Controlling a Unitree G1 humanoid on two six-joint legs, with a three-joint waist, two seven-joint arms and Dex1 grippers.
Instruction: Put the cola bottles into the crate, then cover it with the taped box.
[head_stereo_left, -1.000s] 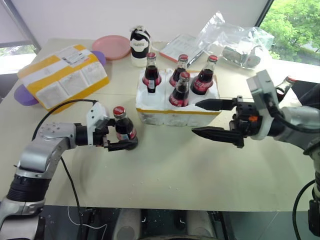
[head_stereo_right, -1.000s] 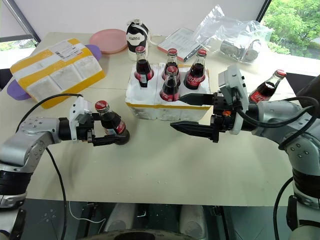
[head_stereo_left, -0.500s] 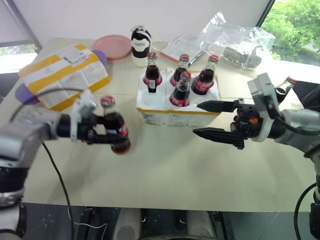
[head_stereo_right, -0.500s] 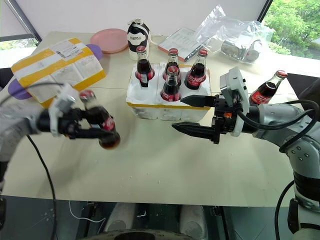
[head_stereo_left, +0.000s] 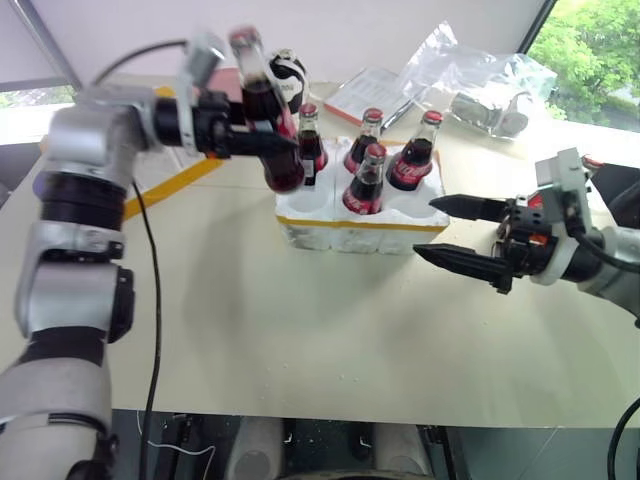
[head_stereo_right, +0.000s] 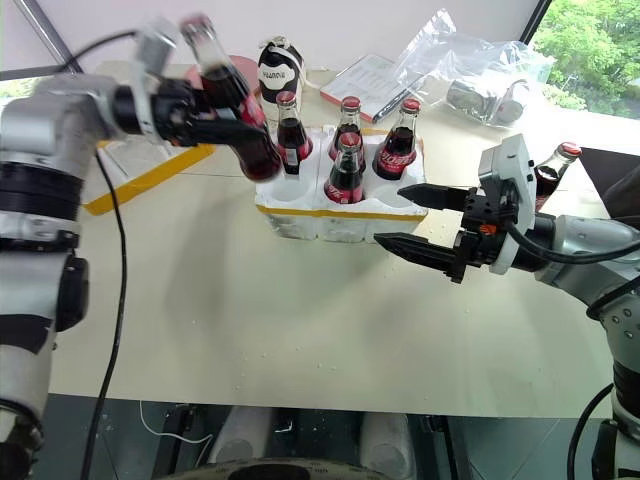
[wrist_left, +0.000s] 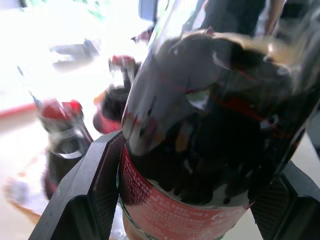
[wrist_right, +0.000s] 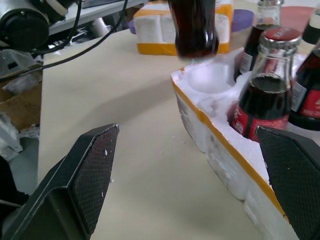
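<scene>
My left gripper (head_stereo_left: 280, 148) is shut on a cola bottle (head_stereo_left: 262, 105) with a red cap, held high and slightly tilted over the front left corner of the crate (head_stereo_left: 350, 228). The held bottle (wrist_right: 192, 27) hangs just above an empty well (wrist_right: 207, 77). In the left wrist view the dark bottle (wrist_left: 200, 150) sits between the fingers (wrist_left: 85, 195). Several bottles (head_stereo_left: 365, 180) stand in the crate. Another bottle (head_stereo_right: 553, 165) stands behind my right arm. The right gripper (head_stereo_left: 425, 228) is open and empty, right of the crate. The taped box (head_stereo_right: 140, 170) lies at the left, mostly hidden behind my left arm.
A squat black-and-white container (head_stereo_left: 288, 70) stands behind the crate. A booklet (head_stereo_left: 362, 92) and a crumpled clear plastic bag (head_stereo_left: 480, 85) lie at the back right. The table's front edge (head_stereo_left: 320, 425) runs close below.
The left gripper has carried its bottle up off the table and across to above the crate's front left corner. The right gripper has drawn slightly to the right, still open.
</scene>
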